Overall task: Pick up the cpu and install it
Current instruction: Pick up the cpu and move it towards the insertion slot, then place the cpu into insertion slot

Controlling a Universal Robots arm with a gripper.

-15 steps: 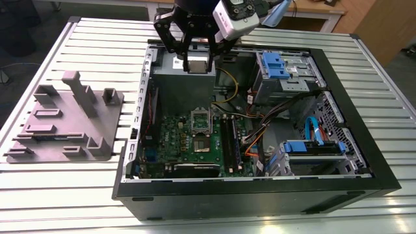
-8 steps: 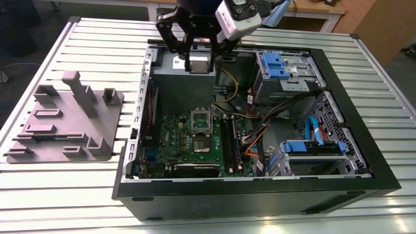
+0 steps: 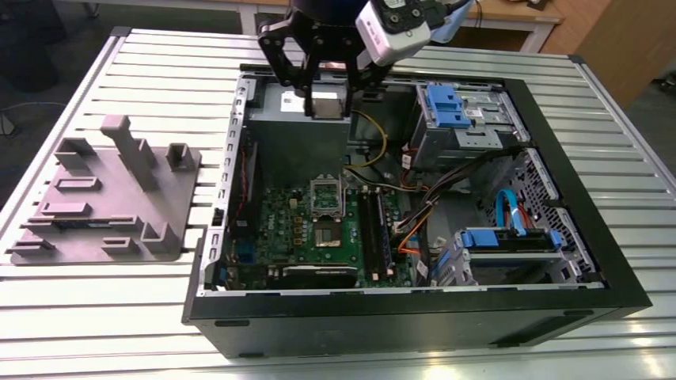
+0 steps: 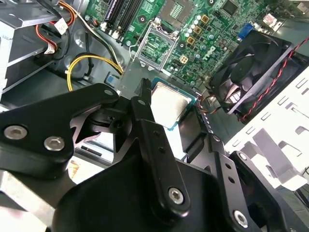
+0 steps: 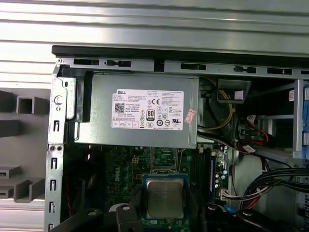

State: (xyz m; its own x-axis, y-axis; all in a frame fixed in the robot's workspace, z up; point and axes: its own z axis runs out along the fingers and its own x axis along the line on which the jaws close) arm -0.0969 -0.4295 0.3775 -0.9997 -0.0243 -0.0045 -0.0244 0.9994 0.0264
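Observation:
The cpu is a small silvery square chip and my gripper is shut on it. It hangs over the far end of the open computer case, above the grey power supply. In both wrist views the black fingers clamp two opposite edges of the cpu, which faces its metal top toward the cameras. The green motherboard lies on the case floor below, with its metal-framed socket nearer the exterior view's bottom than the gripper.
A grey plastic fixture plate with upright blocks lies on the slatted table at the exterior view's left. Inside the case are black memory sticks, a black fan, loose cables and blue-tabbed drive cages.

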